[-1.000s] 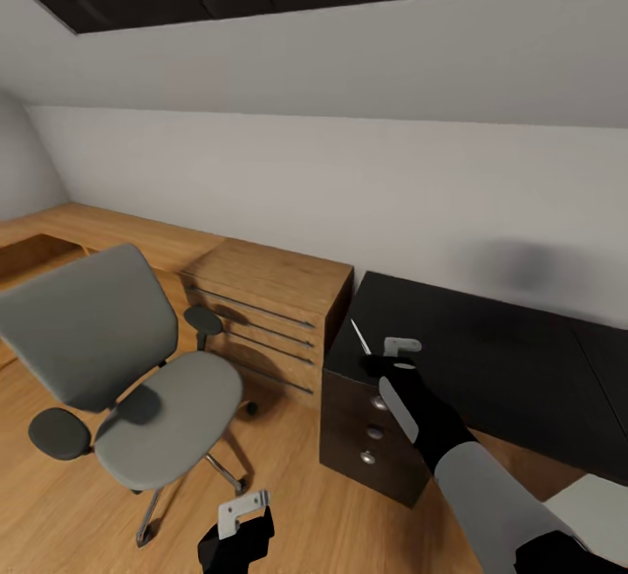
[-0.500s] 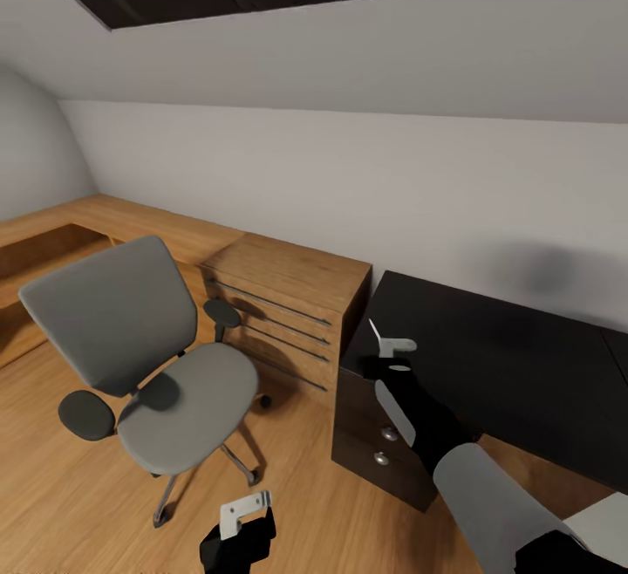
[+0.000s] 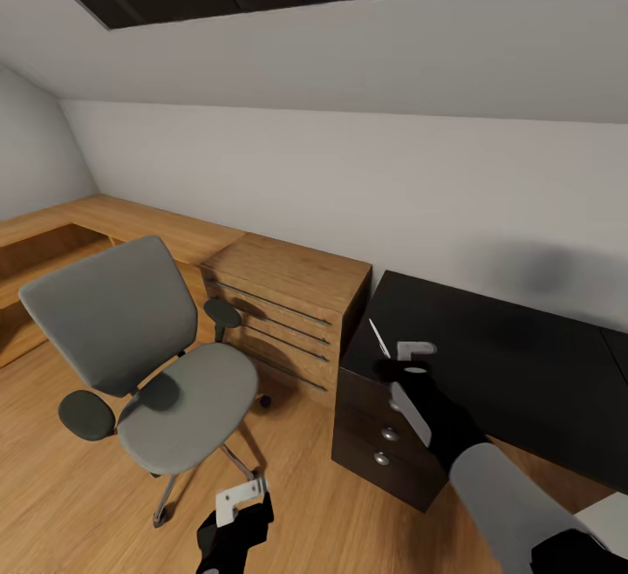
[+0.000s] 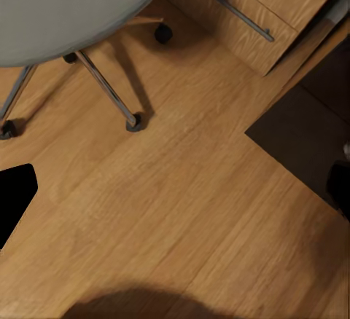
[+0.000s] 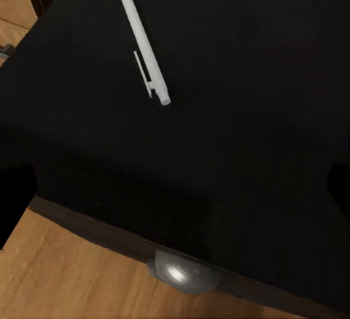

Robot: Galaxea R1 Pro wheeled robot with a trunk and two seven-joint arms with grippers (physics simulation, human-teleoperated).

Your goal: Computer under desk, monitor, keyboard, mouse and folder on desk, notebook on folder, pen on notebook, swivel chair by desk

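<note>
Black tabletop [image 3: 488,356] at the L-shaped table's end carries the thin white pen [image 5: 138,31], lying free beside our right hand [image 3: 410,360], whose fingers stand apart, so we should lower squarely, straddling its barrel.

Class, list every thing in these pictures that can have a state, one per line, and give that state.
Thin white pen: lying flat on the desk, free of any gripper.
Black-topped desk: drawers of its dark unit shut.
Light wooden drawer chest: drawers shut.
Grey swivel chair: upright, seat bare, standing apart from the desk.
Right gripper: open, above the desk corner.
Left gripper: open, holding nothing, over the floor.
</note>
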